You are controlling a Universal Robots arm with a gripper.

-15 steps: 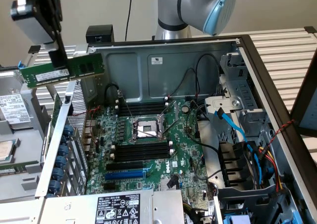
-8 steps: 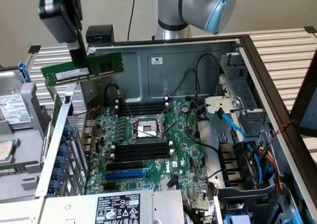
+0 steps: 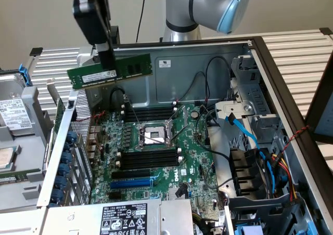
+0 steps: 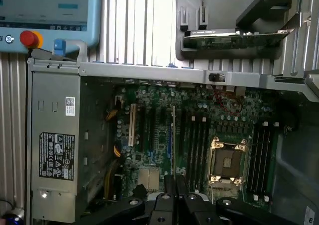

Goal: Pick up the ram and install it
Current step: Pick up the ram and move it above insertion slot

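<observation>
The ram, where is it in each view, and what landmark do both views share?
Exterior view: the ram hangs in the gripper above the open case, toward the exterior view's left.
Wrist view: the ram is edge-on, a thin line running out from the gripper.
Shared landmark: the CPU socket.

Open room between held ram [image 3: 132, 67] and motherboard [image 3: 156, 141], black cable [image 3: 207, 79] arching by case wall [image 3: 182, 74], drive cage [image 3: 250, 94] beside

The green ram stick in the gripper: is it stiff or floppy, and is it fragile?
Probably stiff: the ram juts out both sides of the gripper without bending. Likely light, being thin. Its exposed chips suggest it could be fragile.
</observation>
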